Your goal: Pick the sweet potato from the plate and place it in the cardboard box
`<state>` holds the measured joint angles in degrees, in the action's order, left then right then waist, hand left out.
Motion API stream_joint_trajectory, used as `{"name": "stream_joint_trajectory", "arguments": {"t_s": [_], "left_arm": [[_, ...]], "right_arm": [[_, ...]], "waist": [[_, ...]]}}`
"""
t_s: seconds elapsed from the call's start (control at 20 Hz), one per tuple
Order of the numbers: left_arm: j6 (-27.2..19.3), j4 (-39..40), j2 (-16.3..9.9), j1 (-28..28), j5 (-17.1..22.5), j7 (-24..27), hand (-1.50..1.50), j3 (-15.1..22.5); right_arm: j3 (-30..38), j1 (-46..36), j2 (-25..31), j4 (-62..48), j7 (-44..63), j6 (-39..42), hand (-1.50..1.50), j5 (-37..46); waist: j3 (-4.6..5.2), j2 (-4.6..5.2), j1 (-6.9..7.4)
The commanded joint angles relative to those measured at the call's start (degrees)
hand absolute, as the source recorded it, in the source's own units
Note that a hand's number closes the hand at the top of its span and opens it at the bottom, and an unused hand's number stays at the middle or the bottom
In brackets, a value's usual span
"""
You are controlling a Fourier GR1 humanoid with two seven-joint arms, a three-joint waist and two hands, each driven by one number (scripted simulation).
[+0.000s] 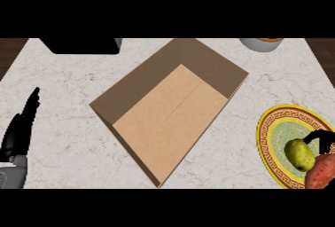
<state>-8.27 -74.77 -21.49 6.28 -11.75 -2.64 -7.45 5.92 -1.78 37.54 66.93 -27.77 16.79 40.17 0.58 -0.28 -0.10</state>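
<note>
The sweet potato [322, 172] lies on the yellow-rimmed plate [270, 133] at the counter's right edge, touching a green-yellow fruit [300, 154]. The right hand [322, 138] curls its fingers above both; whether it grips anything cannot be told. The open cardboard box [171, 106] sits mid-counter [65, 80]. The left hand [20, 128] rests at far left, fingers straight.
</note>
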Motion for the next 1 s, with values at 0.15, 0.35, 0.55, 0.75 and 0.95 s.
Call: {"name": "stream_joint_trajectory", "arguments": {"t_s": [0.15,0.35,0.55,0.75,0.95], "left_arm": [[1.0,-3.8,0.0,-1.2,-0.5,-2.7,0.0,-0.4],[1.8,-1.3,-0.9,0.9,0.1,-1.2,0.0,-1.5],[2.0,-0.5,-0.6,-3.4,1.0,2.6,0.0,-2.9],[2.4,-4.5,-0.5,-3.9,0.0,-0.7,0.0,-1.7],[2.0,-1.4,-0.2,-0.9,-0.1,0.2,0.0,-2.5]], "right_arm": [[0.4,0.5,-5.2,8.1,6.6,-8.2,1.5,4.0],[-6.2,-0.8,-11.9,18.9,19.0,-10.1,1.5,10.6],[-5.0,3.5,-11.0,32.0,24.3,-10.4,1.5,12.7],[-1.3,-1.9,-10.9,36.8,23.7,-9.6,1.5,9.0],[-1.9,-5.4,-10.9,45.8,24.1,-5.2,1.5,5.4]], "waist": [[-0.57,0.15,-0.03],[-0.51,0.15,-0.25],[-0.47,0.03,-0.77],[-0.56,-0.01,-0.12],[-0.52,0.11,-0.33]]}}
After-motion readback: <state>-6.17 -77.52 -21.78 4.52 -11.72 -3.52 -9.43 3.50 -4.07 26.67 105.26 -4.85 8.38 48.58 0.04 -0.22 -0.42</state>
